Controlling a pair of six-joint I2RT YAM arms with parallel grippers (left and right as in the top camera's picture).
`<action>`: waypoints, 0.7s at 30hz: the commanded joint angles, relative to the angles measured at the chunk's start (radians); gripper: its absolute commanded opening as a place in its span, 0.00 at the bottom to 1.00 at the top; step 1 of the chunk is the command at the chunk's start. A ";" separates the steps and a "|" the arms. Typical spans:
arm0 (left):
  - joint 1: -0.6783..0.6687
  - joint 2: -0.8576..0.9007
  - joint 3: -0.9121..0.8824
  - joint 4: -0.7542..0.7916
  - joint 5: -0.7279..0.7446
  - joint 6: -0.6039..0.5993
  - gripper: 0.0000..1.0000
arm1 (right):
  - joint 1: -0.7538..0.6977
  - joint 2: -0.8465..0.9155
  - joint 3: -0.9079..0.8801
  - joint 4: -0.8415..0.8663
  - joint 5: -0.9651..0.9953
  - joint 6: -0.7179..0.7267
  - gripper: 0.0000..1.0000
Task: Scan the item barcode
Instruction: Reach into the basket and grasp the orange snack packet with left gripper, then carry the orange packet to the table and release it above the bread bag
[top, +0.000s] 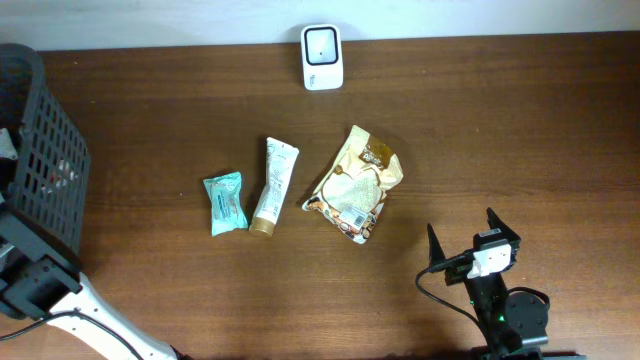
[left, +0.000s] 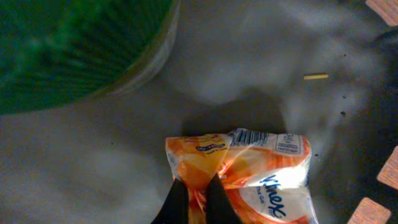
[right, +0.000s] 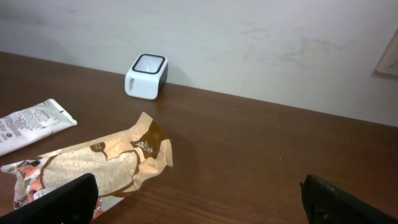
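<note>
In the left wrist view my left gripper (left: 194, 180) is shut on a fold of an orange and white tissue pack (left: 261, 168), which lies on a dim grey surface. A small striped label (left: 249, 136) shows on the pack's upper edge. The white scanner (top: 322, 57) stands at the table's far edge, seen also in the right wrist view as the scanner (right: 147, 76). My right gripper (top: 462, 232) hovers open at the near right of the table, its fingers (right: 68, 200) wide apart with nothing between them. The left gripper itself is hidden in the overhead view.
A grey plastic basket (top: 45, 150) stands at the left edge. On the table lie a teal packet (top: 225, 202), a white tube (top: 274, 186) and a tan snack bag (top: 355, 183). A green ribbed object (left: 74, 43) sits beside the tissue pack.
</note>
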 joint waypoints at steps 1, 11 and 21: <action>0.001 0.002 0.011 -0.034 -0.008 -0.012 0.00 | 0.009 -0.005 -0.007 -0.003 0.009 0.000 0.98; 0.010 -0.260 0.069 -0.034 -0.008 -0.192 0.00 | 0.009 -0.005 -0.007 -0.003 0.009 0.000 0.98; 0.007 -0.647 0.069 -0.027 0.156 -0.315 0.00 | 0.009 -0.005 -0.007 -0.003 0.009 0.000 0.98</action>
